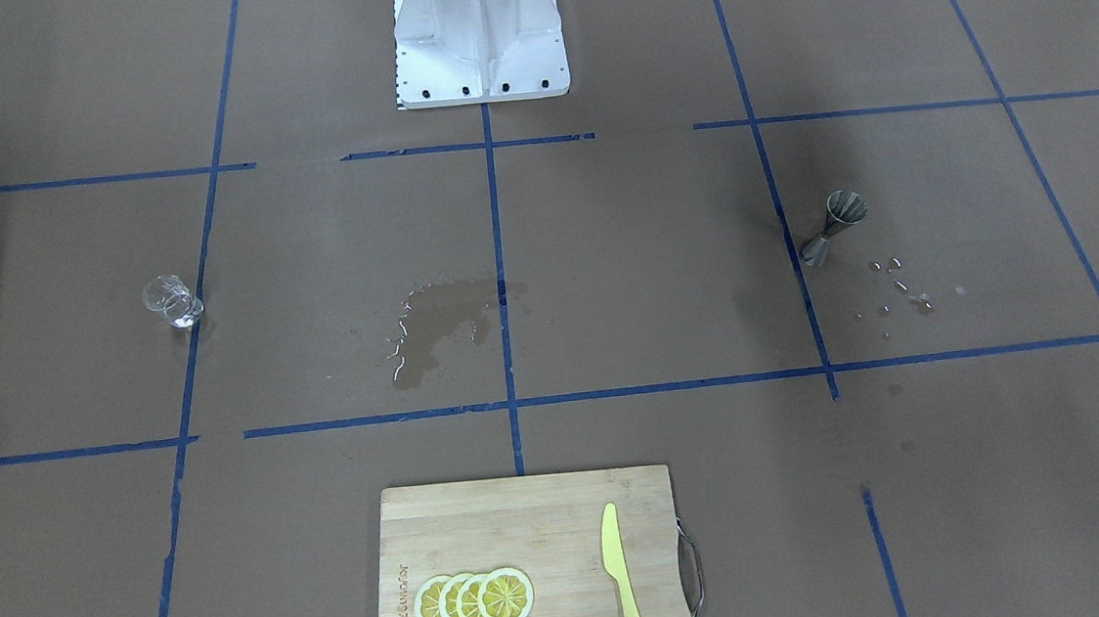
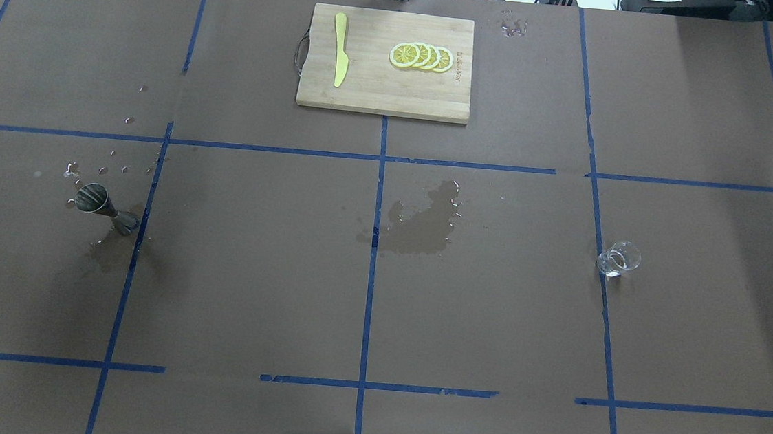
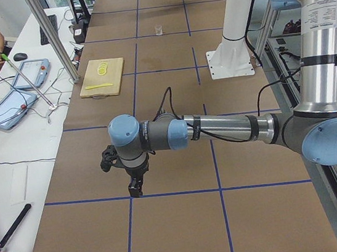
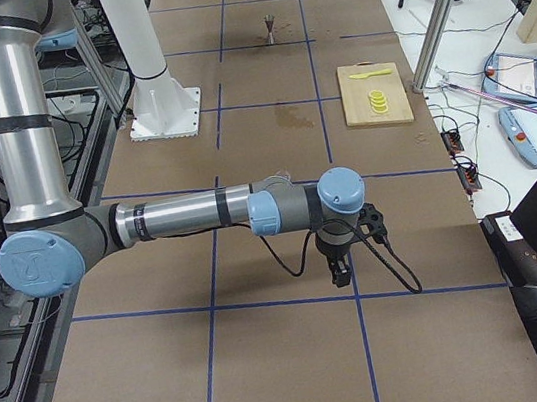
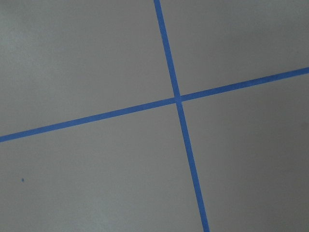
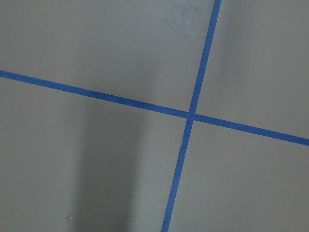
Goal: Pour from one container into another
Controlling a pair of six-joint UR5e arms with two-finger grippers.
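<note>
The glass cup (image 2: 618, 259) is set on the counter (image 2: 250, 289) at the robot's right, the jigger (image 2: 103, 206) at its left, well apart. Opening of the left jaws and right jaws cannot be told.

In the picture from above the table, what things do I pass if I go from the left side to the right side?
steel jigger → yellow knife → lemon slices → glass cup

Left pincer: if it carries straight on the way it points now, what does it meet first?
Likely just the brown paper tabletop, close to a blue tape crossing; the left pincer points straight down and its wrist view shows nothing else.
</note>
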